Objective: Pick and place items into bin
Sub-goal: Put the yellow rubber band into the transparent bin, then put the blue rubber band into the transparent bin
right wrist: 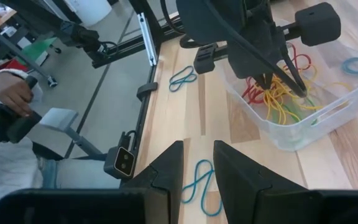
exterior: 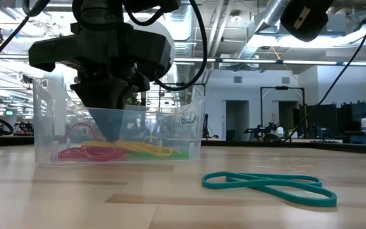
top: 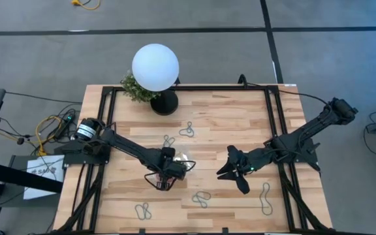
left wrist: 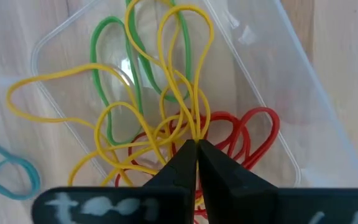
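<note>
Left edge of the desk (top: 253, 114): my left arm reaches in from there toward the middle. Left gripper (left wrist: 197, 149) is down inside the bin (exterior: 43, 121), fingers pinched together on a yellow loop (left wrist: 166, 68). The strands bunch where my fingertips meet and fan out over the tray floor.

The bin sits near the desk's middle, slightly toward the front edge. Inside it: more yellow loops, a green loop (left wrist: 104, 62), red loops (left wrist: 253, 130). In the low view they lie flat on the bin's bottom.

Loose items on the wood: a teal loop (exterior: 265, 184) twisted into a figure-eight, just beside the bin on its front side. A grey loop (top: 143, 210) near the front edge, left of centre. Another (top: 202, 198) in front of the bin. Two more (top: 187, 129) lie between the bin and the back edge. A white globe lamp (top: 155, 67) stands on a black base at the back edge, a small plant (top: 134, 89) beside it.

Right of the bin: my right gripper (right wrist: 197, 162) hovers over bare wood, fingers parted, nothing between them. A blue loop (right wrist: 197, 183) lies on the desk to its front-left. A long grey loop (top: 265, 198) lies near the front-right corner.

A person's hand (right wrist: 14, 93) shows beyond the desk's edge in the right wrist view.
</note>
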